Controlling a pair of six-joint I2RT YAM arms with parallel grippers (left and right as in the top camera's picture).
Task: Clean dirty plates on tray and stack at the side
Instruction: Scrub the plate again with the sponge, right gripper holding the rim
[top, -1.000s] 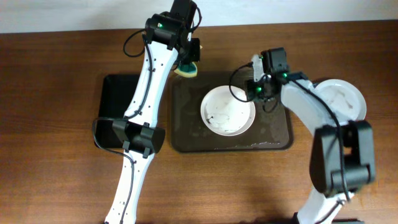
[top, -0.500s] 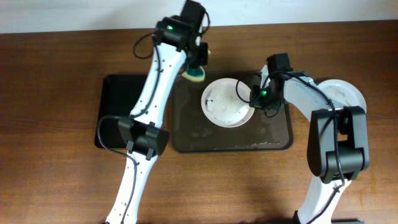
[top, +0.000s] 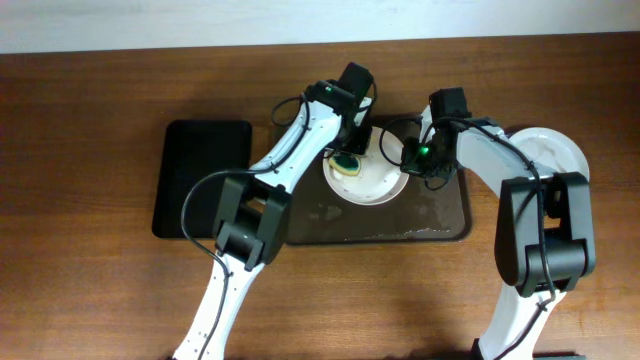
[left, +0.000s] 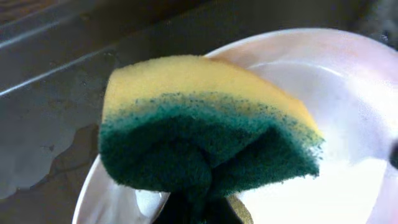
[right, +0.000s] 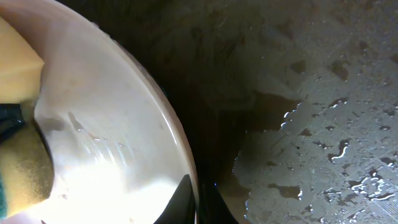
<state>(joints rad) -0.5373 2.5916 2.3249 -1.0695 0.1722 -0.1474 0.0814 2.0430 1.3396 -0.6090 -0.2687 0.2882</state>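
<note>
Plate (top: 378, 186) on tray (top: 340, 226); sponge (top: 347, 164) on plate; narrower tray (top: 200, 180) left; second plate (top: 560, 160) right.

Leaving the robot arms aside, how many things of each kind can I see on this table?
White round plates: 2 in view
Rectangular trays: 2, the brown-grey tray and the black tray
Yellow-and-green sponge: 1
Total: 5

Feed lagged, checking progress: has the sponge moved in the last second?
Yes. In the overhead view the sponge went from beyond the tray's far-left corner rightward and nearer, to over the plate.
</note>
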